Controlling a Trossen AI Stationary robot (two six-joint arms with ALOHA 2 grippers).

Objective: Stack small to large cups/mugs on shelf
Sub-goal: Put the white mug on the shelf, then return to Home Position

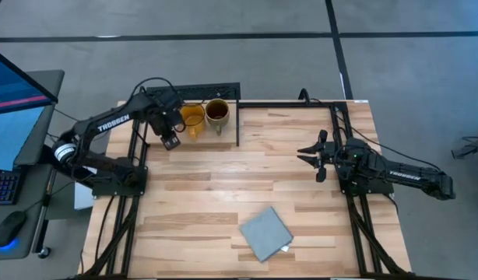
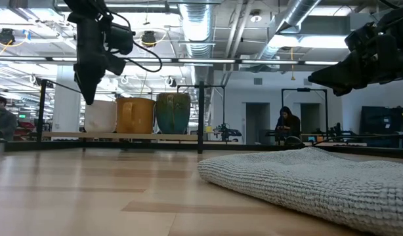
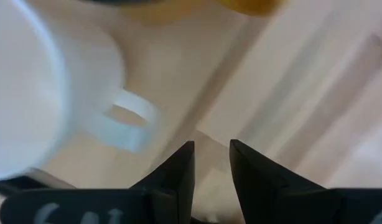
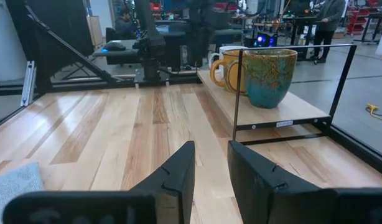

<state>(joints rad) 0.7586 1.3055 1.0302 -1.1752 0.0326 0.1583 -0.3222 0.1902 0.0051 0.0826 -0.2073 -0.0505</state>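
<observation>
Three mugs, white (image 2: 100,116), yellow (image 2: 135,115) and olive (image 2: 173,113), are lined up on the shelf (image 4: 265,116); the left pincer (image 1: 170,141), narrowly parted, is held empty beside them, the right pincer (image 1: 318,155) likewise parted and empty, but across the table.

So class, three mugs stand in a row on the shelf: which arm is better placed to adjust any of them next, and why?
Left. The left end effector hangs just in front of the shelf, beside the white mug and yellow mug. The right end effector waits across the table, far from the mugs.
</observation>
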